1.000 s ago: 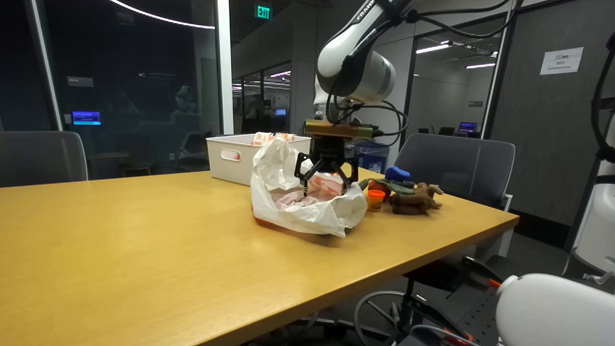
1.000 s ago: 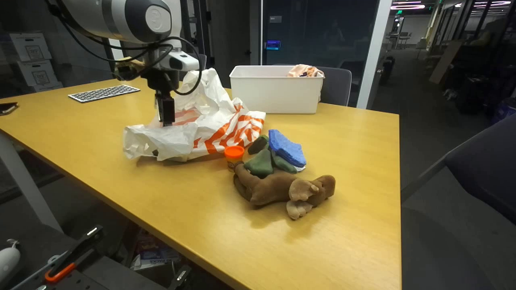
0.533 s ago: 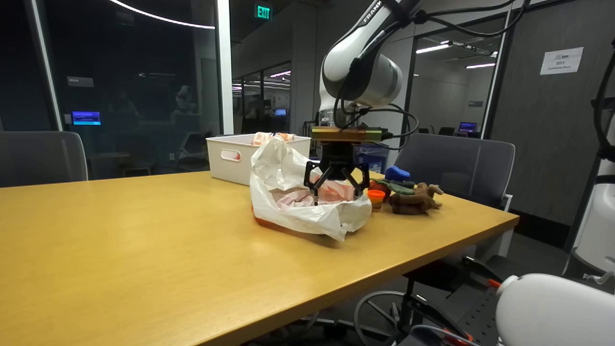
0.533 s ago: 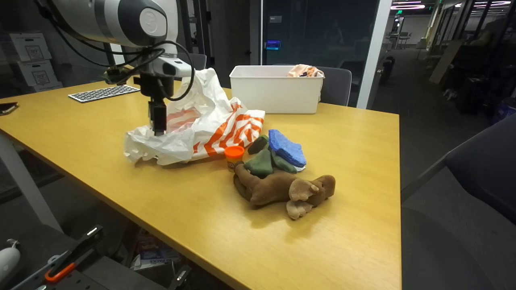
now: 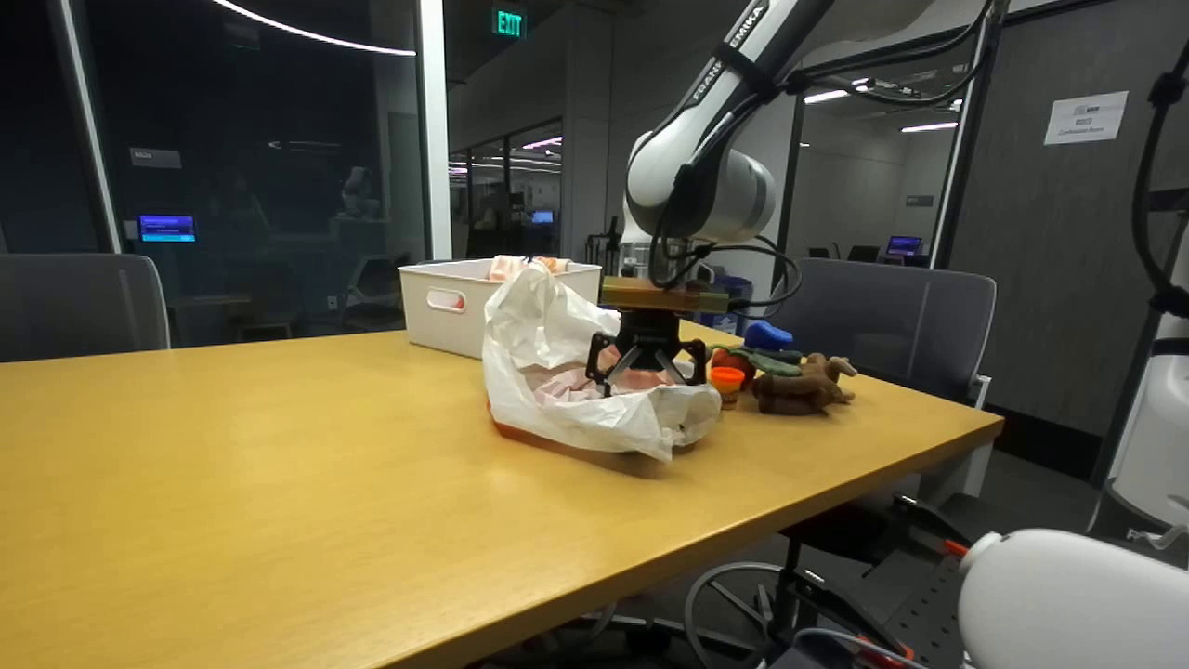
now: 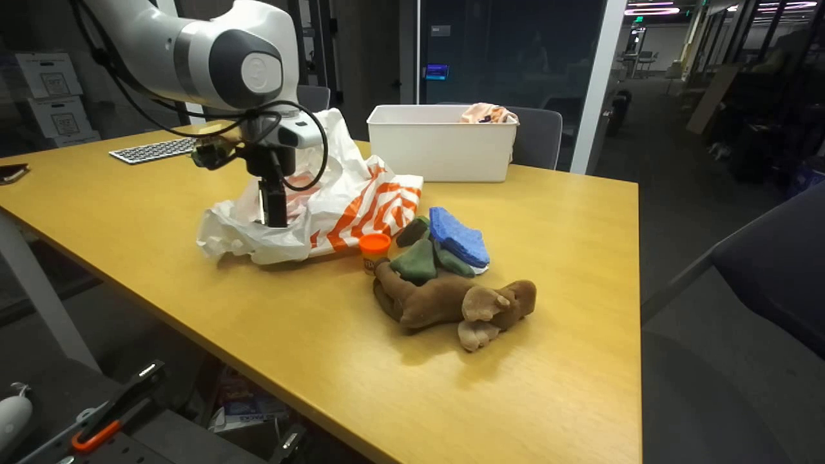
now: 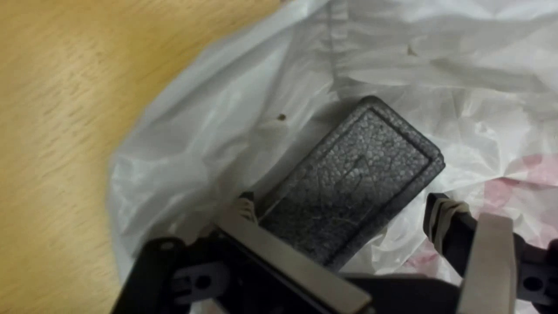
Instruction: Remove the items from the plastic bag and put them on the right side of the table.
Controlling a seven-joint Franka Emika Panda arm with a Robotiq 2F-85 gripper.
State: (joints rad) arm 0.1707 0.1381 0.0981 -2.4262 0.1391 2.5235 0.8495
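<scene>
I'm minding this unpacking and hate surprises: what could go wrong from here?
The open gripper could pinch the thin bag along with the dark block, since the bag's wrinkled wall lies right beside it. Tugging the bag might then topple the orange-lidded tub standing close by.

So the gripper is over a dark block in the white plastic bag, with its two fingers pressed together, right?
Not quite: the fingers are not pressed together. The wrist view shows them standing well apart. The rest is right: the gripper is over a dark block in the white plastic bag.
</scene>
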